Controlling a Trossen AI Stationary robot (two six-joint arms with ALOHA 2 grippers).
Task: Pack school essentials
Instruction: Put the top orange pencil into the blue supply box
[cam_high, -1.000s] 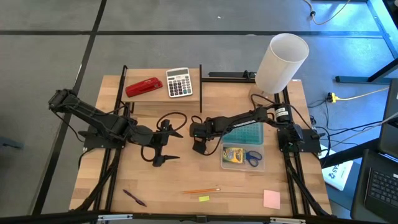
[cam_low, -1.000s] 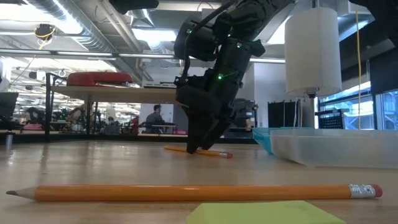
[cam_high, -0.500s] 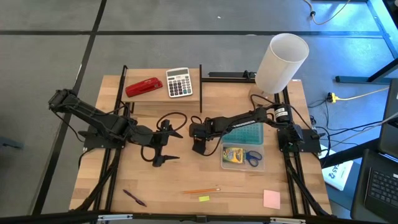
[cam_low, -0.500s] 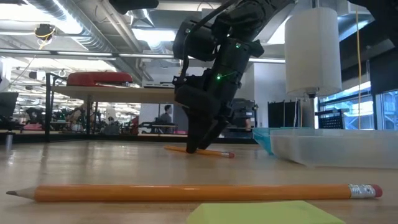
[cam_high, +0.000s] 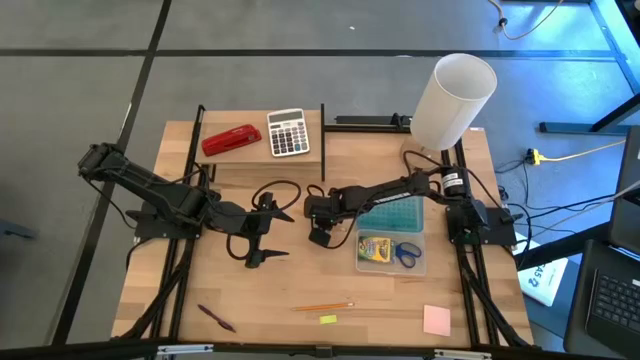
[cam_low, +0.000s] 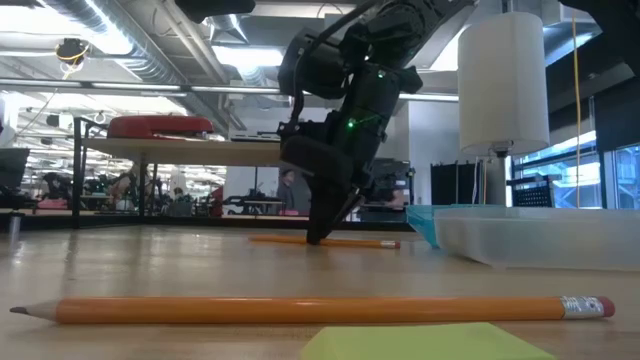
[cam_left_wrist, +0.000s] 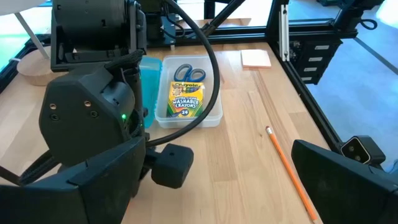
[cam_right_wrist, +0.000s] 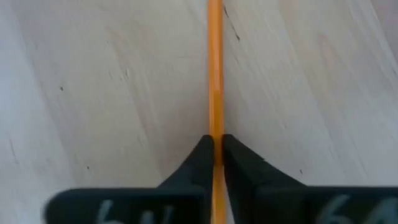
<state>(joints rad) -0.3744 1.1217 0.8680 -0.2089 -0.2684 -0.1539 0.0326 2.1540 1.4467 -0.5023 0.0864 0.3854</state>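
My right gripper (cam_high: 320, 238) stands at the table's middle, fingers pointing down, shut on a thin orange pencil (cam_low: 360, 242) that lies on the wood. My left gripper (cam_high: 270, 235) waits open to the left of it, holding nothing. A second orange pencil (cam_high: 322, 307), a tiny yellow piece (cam_high: 328, 319), a dark purple pen (cam_high: 216, 318) and a pink note pad (cam_high: 436, 320) lie near the front edge. The crayon box (cam_high: 375, 249) and blue-handled scissors (cam_high: 407, 254) lie in a clear tray (cam_high: 390, 270). My right gripper pinches the pencil's shaft (cam_right_wrist: 214, 124), about midway along it, between its two fingertips (cam_right_wrist: 196, 163). The fingers come from above and point down, one on each side of the shaft. The pencil lies flat on the table.
A red stapler (cam_high: 231, 139) and a grey calculator (cam_high: 288, 132) sit on a raised shelf at the far left. A tall white cylinder (cam_high: 452, 100) stands at the far right. A teal box (cam_high: 392, 212) adjoins the tray's far side.
My right gripper has shut on the pencil at the table's middle, staying in place. As the fingers came together the pencil turned a little on the table and now lies more square across the low view.
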